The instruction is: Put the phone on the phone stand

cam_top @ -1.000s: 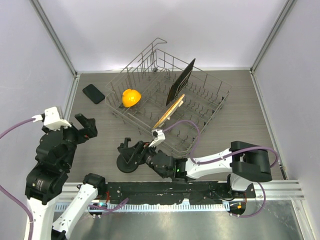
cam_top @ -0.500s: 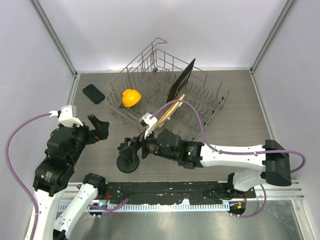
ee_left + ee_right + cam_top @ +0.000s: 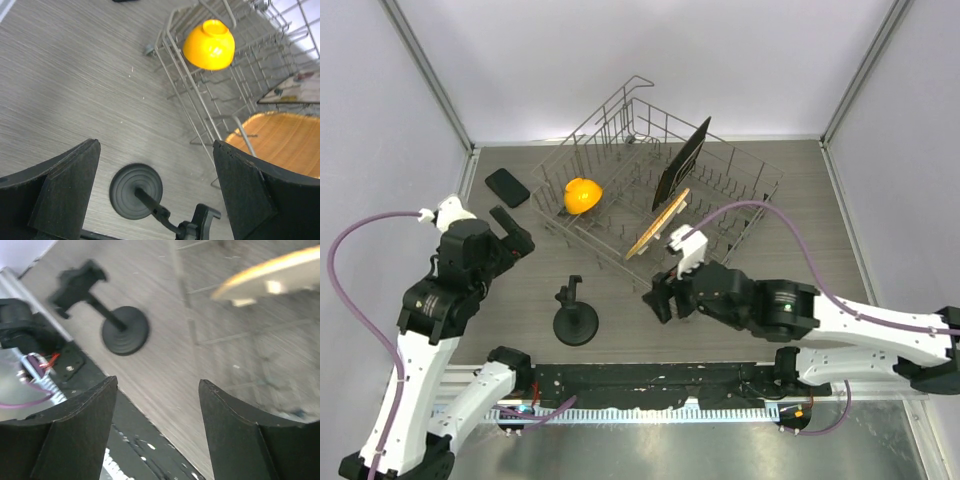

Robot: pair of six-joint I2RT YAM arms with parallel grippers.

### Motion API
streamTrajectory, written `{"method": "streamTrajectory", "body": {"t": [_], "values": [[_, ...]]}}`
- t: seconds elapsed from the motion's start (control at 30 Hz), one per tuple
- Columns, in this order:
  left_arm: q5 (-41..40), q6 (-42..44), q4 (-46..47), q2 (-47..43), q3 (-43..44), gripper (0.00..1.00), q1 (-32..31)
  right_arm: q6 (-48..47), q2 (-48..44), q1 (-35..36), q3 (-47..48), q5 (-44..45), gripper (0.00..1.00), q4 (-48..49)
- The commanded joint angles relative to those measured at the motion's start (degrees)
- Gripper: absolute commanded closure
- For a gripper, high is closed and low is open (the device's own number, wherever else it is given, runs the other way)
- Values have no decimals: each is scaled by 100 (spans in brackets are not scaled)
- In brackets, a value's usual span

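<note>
The phone [image 3: 507, 187] lies flat on the table [image 3: 830, 200], just beyond your left gripper [image 3: 513, 234] and slightly to its left. It is near the gripper but not touching it.

The phone stand [image 3: 575, 322] stands upright on its round base, on the near side of that gripper and off to its right, roughly between your two grippers. In your left wrist view the phone stand [image 3: 136, 191] sits low in the gap of the left gripper [image 3: 155, 145], with its angled arm reaching toward the lower right.

Your left gripper's jaws are spread fully wide and hold nothing.

Your right gripper [image 3: 662, 297] hangs to the right of the stand, apart from it. Its jaws are parted and hold nothing. In your right wrist view, the table and its black front edge show in the gap of the right gripper [image 3: 157, 382], and the phone stand [image 3: 125, 331] lies ahead and to the left.

Beyond the right gripper is a grey wire dish rack [image 3: 760, 175]. It holds an upturned orange bowl [image 3: 582, 194], a black board [image 3: 682, 162] standing upright, and a wooden board [image 3: 658, 224] leaning just beside it.
</note>
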Motion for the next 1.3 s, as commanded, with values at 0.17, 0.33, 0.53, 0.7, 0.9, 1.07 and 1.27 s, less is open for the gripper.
{"method": "streamTrajectory", "body": {"t": [0.17,0.33,0.53,0.7,0.9,1.07,1.27], "values": [[4,-711,302,1766,414,0,1313,690,-2091,-27,-577,2463,18,-666],[1982,-920,1468,2955,396,0,3529,348,-2136,-36,-666,2473,16,-604],[3057,-1011,2533,5081,1467,0,4156,216,-2241,-27,-736,1683,10,-604],[2864,-606,1719,7091,3645,0,3875,32,-2593,-27,-938,1269,10,-595],[2901,-456,1227,8570,5193,0,3716,-294,-3146,-27,-869,1523,10,-656],[1592,-455,-223,9767,7466,0,3382,-329,-3472,-27,-780,1866,10,-833],[1231,-711,-85,9989,7324,0,3251,-470,-3630,-27,-780,1989,10,-885]]}}
